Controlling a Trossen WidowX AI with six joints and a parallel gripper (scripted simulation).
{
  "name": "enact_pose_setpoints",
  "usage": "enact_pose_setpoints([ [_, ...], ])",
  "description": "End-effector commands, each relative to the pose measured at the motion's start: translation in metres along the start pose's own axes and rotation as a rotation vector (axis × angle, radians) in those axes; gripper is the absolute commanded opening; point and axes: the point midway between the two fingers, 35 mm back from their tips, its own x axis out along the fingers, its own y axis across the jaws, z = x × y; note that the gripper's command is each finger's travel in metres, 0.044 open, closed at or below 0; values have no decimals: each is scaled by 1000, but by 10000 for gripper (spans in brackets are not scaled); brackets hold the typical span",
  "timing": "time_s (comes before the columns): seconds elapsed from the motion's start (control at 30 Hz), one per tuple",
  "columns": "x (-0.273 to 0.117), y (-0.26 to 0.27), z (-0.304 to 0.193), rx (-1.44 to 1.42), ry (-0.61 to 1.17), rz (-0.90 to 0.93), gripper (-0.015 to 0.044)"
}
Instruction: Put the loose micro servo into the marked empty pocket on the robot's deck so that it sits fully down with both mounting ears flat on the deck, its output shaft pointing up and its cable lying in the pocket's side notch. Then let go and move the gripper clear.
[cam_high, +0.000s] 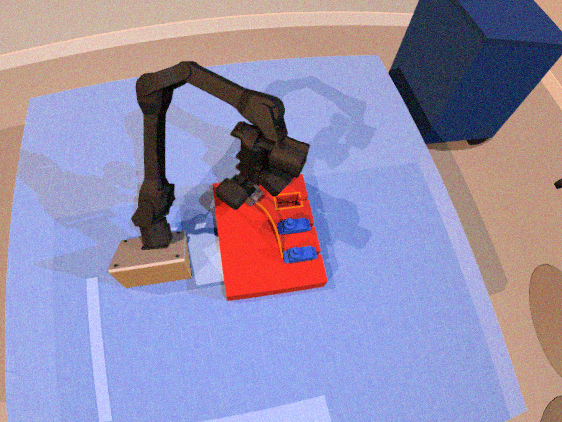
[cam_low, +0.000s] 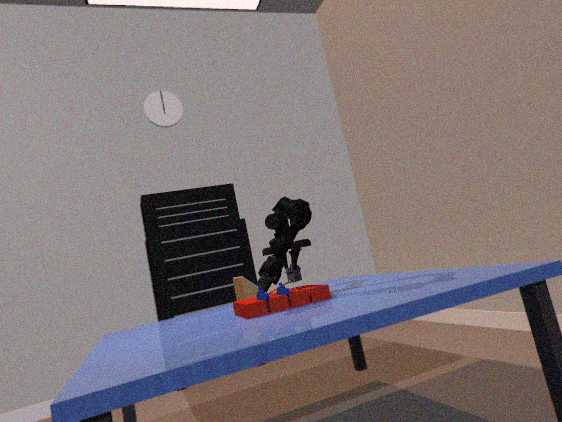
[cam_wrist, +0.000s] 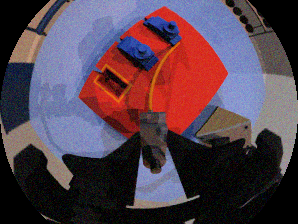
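My gripper (cam_high: 254, 194) (cam_low: 294, 270) (cam_wrist: 153, 134) is shut on the loose grey micro servo (cam_high: 256, 193) (cam_low: 295, 275) (cam_wrist: 153, 121) and holds it above the red deck (cam_high: 250, 260) (cam_low: 252, 309) (cam_wrist: 200, 70). Its orange cable (cam_high: 274, 220) (cam_wrist: 151, 85) stretches out over the deck toward the seated blue servos. The orange outline (cam_high: 289, 207) (cam_wrist: 107, 91) marks the empty pocket, to one side of the held servo and apart from it. The pocket is hidden in the exterior view. The direction of the held servo's shaft cannot be told.
Two blue servos (cam_high: 295, 225) (cam_high: 301, 254) (cam_wrist: 137, 52) (cam_wrist: 162, 30) sit in the deck in a row beside the pocket and stand above its surface. The arm's wooden base block (cam_high: 150, 257) (cam_wrist: 225, 125) is beside the deck. A dark blue cabinet (cam_high: 475, 75) stands beyond the table.
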Motion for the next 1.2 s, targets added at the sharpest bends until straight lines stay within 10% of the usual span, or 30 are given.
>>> enact_pose_setpoints([
  [0.0,-2,0,2,-145,-9,1,0],
  [1.17,-3,19,19,-821,-10,-2,0],
])
